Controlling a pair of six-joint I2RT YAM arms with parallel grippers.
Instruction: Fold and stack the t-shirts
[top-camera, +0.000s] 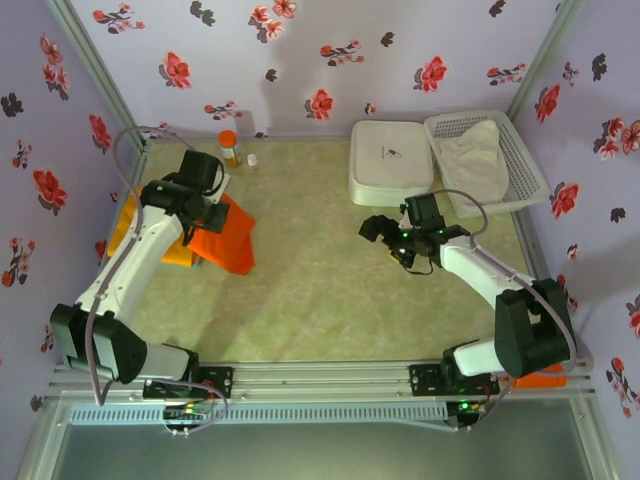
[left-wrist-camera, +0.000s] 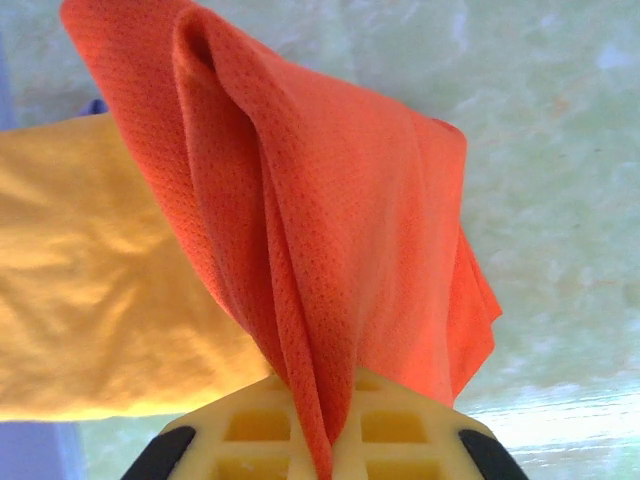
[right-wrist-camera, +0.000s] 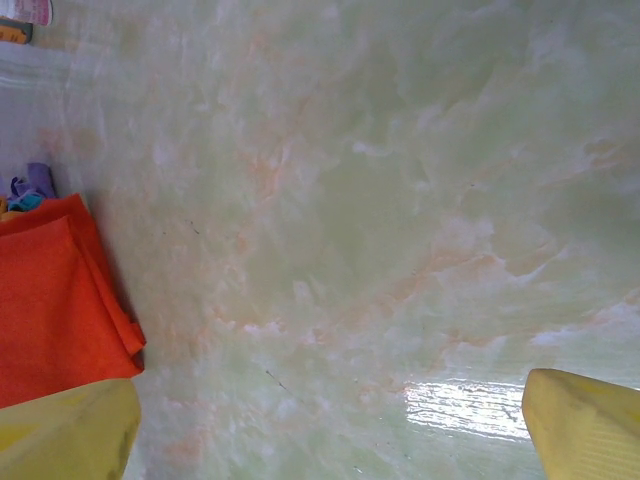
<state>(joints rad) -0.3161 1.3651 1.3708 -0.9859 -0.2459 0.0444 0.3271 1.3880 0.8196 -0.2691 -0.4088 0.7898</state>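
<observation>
Lilac walls (top-camera: 300, 60) printed with red flowers enclose a pale green marbled table (top-camera: 330, 300). At far right, a white mesh basket (top-camera: 532, 170) holds a crumpled whitish cloth (top-camera: 475, 155), with a closed white case (top-camera: 390, 160) just beside it. The left gripper (top-camera: 213, 208) is clenched on the orange-red t-shirt (top-camera: 230, 240), which hangs beside the yellow-orange t-shirt (top-camera: 172, 252) lying at the table's left edge. The right gripper (top-camera: 385, 243) hovers spread wide above bare table.

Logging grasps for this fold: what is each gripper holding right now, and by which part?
The left gripper pinches the orange-red t-shirt at a bunched fold of fabric. The right gripper is open, holding nothing.
</observation>
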